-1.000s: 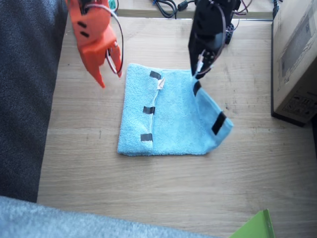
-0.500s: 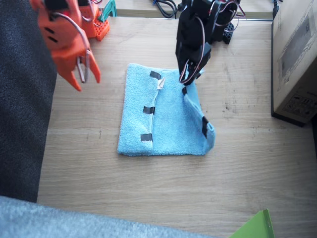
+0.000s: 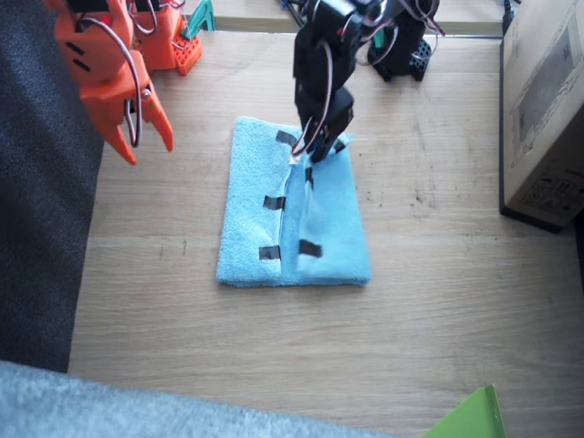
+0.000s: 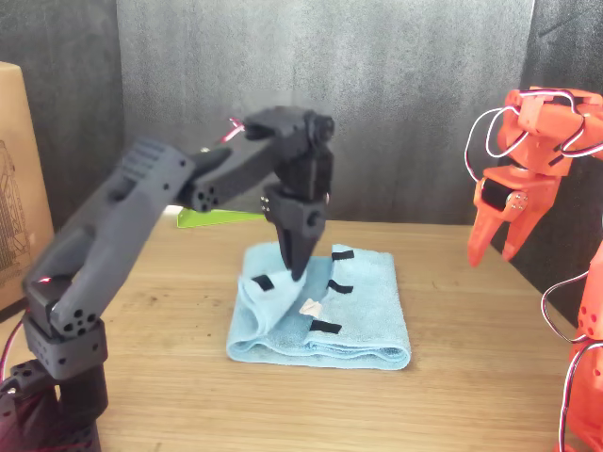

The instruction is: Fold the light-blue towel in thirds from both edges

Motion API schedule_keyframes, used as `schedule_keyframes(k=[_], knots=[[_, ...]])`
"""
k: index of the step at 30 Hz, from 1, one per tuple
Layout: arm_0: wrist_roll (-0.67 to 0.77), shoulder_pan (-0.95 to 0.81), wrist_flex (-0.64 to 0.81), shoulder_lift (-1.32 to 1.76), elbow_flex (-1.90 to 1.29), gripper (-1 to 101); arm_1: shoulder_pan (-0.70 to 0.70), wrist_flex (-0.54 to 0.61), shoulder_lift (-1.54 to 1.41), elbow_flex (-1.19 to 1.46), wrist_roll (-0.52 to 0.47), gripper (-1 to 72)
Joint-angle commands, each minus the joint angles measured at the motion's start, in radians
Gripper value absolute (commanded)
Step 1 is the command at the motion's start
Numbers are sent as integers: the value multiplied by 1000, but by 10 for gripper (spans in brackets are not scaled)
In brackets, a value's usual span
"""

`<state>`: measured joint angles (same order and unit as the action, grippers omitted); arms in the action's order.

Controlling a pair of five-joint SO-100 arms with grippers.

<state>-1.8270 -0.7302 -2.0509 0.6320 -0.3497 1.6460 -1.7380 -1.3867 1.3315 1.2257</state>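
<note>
The light-blue towel [image 3: 324, 224] [image 4: 363, 306] lies on the wooden table. One of its edges [image 3: 274, 202] is folded onto the middle and lies flat, showing three black tape strips. My black left gripper [image 3: 314, 151] [image 4: 298, 271] is shut on the far corner of the other edge [image 3: 309, 247]. It holds that flap over the towel's middle, beside the first edge. The flap droops from the jaws and its near end rests on the towel. My orange right gripper [image 3: 143, 146] [image 4: 495, 252] hangs open above the bare table, off the towel's side, holding nothing.
A cardboard box [image 3: 543, 109] [image 4: 19, 179] stands past the towel on the left arm's side. Dark grey fabric [image 3: 46, 182] borders the table by the right arm. Grey-blue fabric [image 3: 137, 411] and a green sheet corner [image 3: 470, 415] lie at the near edge.
My left gripper has carried the towel's edge across over the middle and lowered it. My right gripper has pulled back off the towel towards the dark fabric.
</note>
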Motion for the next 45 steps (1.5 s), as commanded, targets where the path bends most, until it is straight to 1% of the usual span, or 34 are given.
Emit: schedule_keyframes(k=[1, 5, 8, 15, 16, 17, 19, 20, 21, 23, 24, 26, 28, 31, 34, 37, 40, 42, 44, 45], knots=[[-35, 34, -12, -2, 44, 342, 20, 3, -67, 5, 15, 311], [-78, 57, -14, 32, 57, 355, 23, 5, -83, 28, 23, 313], [-91, 17, -15, 118, 69, 351, 20, 8, -112, 58, 26, 314], [-95, -305, -15, 520, -25, 353, -2, 26, -207, 158, 15, 313], [-95, -354, -15, 578, -55, 348, -3, 31, -215, 170, 15, 312], [-86, -405, -15, 635, -95, 305, -3, 37, -222, 186, 18, 311], [-69, -500, -9, 749, -224, 127, 0, 67, -253, 236, 21, 286], [-54, -545, 12, 808, -322, 25, 5, 89, -273, 270, 25, 243], [-46, -586, 60, 882, -459, -2, 11, 115, -293, 305, 31, 181], [-26, -653, 265, 1095, -833, -2, 28, 169, -334, 382, 38, 24], [-23, -673, 368, 1200, -1019, -2, 34, 192, -353, 419, 44, 0], [23, -698, 532, 1368, -1308, -2, 40, 245, -405, 500, 49, 0], [77, -707, 640, 1500, -1531, -2, 31, 301, -483, 597, 57, 0], [110, -738, 788, 1707, -1822, -2, 11, 402, -661, 790, 54, 0], [163, -790, 867, 1805, -2014, -2, -52, 515, -879, 989, 48, 0], [216, -825, 908, 1950, -2177, -2, -104, 574, -1095, 1161, 80, 0], [242, -816, 897, 2250, -2364, -3, -103, 561, -1328, 1301, 117, 12], [244, -839, 805, 2533, -2445, -3, -115, 512, -1520, 1368, 160, 32], [281, -864, 798, 2533, -2445, -3, -138, 439, -1729, 1428, 170, 39], [295, -876, 792, 2546, -2450, -3, -153, 420, -1766, 1440, 179, 40]])
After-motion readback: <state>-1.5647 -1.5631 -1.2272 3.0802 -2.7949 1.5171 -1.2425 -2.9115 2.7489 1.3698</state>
